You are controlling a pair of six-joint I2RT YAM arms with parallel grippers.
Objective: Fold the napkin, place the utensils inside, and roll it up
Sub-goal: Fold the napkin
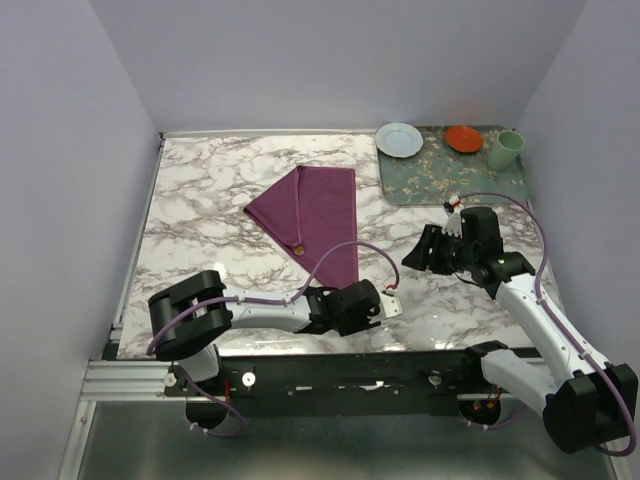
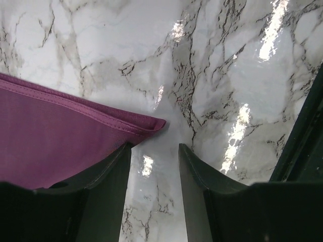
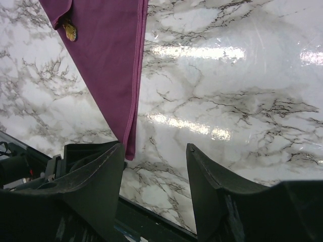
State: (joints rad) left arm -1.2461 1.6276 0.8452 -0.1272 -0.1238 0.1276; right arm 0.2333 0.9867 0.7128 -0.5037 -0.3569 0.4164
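The plum-purple napkin (image 1: 315, 215) lies folded into a long pointed shape on the marble table. It also shows in the left wrist view (image 2: 50, 131) and the right wrist view (image 3: 106, 50). Only a small orange-gold end of the knife (image 1: 296, 247) pokes out from its left fold, also seen in the right wrist view (image 3: 69, 31); the rest is hidden. My left gripper (image 1: 372, 298) is open and empty, low at the napkin's near corner (image 2: 154, 146). My right gripper (image 1: 425, 250) is open and empty above the table, to the right of the napkin (image 3: 154, 146).
A green floral mat (image 1: 430, 180) at the back right holds a pale plate (image 1: 399, 139), an orange dish (image 1: 464, 138) and a green cup (image 1: 505, 149). The table's dark front rail (image 1: 330, 360) runs just in front of the left gripper. Walls close in the table's sides.
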